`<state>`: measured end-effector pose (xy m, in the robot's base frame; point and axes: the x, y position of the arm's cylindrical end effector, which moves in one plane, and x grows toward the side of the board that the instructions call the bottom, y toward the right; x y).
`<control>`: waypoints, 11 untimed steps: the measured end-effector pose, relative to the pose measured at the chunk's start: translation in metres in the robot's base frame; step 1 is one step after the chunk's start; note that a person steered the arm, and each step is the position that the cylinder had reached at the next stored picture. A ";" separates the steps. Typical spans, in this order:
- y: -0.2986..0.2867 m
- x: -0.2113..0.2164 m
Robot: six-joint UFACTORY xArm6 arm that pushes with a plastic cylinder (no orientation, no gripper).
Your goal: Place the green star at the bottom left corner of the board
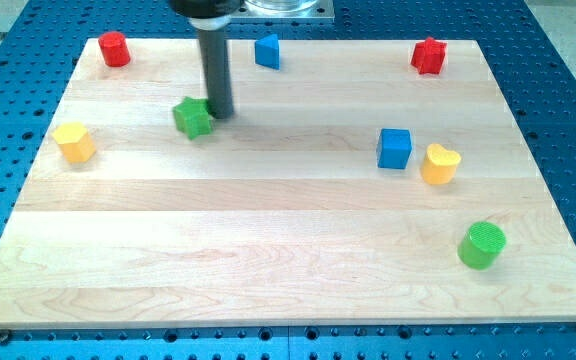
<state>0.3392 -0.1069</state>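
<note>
Green star point(193, 117): upper left part of the wooden board point(268, 250), well apart from the bottom left corner.
My tip point(219, 112): just right of the star, seemingly touching it.
Jaws: none; a bare rod.
Yellow block point(74, 142): at the left edge.

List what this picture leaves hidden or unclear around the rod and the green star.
- Camera view: whether my tip touches the green star cannot be told; they overlap.
- The rod's upper part and the arm are cut off by the view's top edge.
- The star's far-right edge is hidden behind the rod.
</note>
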 end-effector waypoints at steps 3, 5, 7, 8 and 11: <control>-0.062 0.067; -0.068 0.122; -0.093 0.135; -0.101 0.135; -0.054 0.158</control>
